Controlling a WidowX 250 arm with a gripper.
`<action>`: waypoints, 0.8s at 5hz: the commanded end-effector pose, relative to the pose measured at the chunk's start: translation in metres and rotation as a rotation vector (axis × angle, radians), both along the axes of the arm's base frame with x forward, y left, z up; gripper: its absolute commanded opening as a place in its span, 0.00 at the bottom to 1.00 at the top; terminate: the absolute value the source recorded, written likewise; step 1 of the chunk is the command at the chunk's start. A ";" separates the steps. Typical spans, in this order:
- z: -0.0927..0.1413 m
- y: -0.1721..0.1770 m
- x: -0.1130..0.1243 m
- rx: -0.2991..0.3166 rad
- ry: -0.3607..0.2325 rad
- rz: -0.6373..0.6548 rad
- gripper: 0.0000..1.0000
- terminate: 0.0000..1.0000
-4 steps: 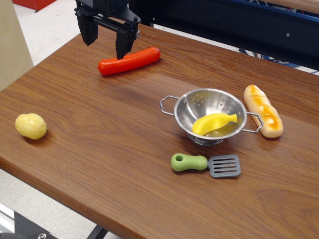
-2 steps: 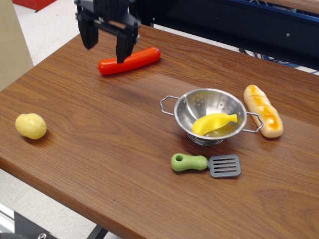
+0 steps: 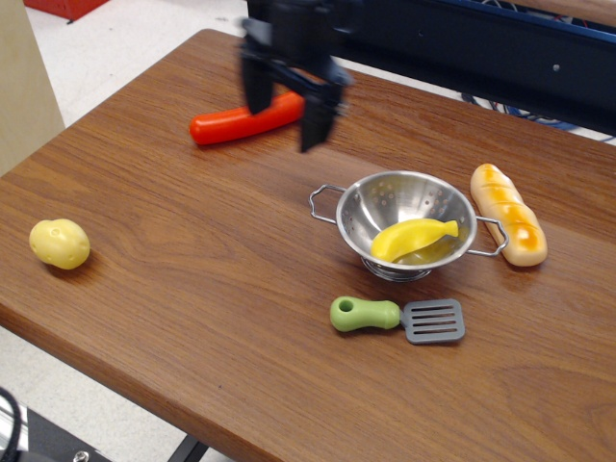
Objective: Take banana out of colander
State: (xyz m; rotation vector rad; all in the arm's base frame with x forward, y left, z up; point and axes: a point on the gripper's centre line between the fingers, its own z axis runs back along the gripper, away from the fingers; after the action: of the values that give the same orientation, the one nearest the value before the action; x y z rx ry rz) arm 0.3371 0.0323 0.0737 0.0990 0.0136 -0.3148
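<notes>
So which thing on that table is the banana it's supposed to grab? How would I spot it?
Look at the right half of the wooden table for the shiny metal colander with wire handles. The banana lies inside that bowl. It is small, smooth, bright yellow and curved, unlike the striped tan bread loaf beside the bowl or the lumpy pale potato far off at the left edge.

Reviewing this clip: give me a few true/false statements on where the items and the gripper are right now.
1. The banana lies inside the colander. True.
2. The gripper is shut on the banana. False: it is open, empty, up and to the left of the colander.
3. The spatula lies inside the colander. False: it lies on the table in front of the colander.
4. The bread loaf lies right of the colander. True.
5. The potato sits near the table's left edge. True.
</notes>
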 end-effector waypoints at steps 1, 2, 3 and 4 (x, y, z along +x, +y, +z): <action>0.037 -0.050 -0.010 -0.079 -0.039 -0.213 1.00 0.00; 0.034 -0.071 -0.015 -0.091 -0.039 -0.246 1.00 0.00; 0.024 -0.086 -0.013 -0.095 -0.059 -0.249 1.00 0.00; 0.010 -0.096 -0.011 -0.091 -0.074 -0.244 1.00 0.00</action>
State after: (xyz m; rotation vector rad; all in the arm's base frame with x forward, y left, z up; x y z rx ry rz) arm 0.3294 -0.0664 0.0701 0.0143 -0.0488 -0.5518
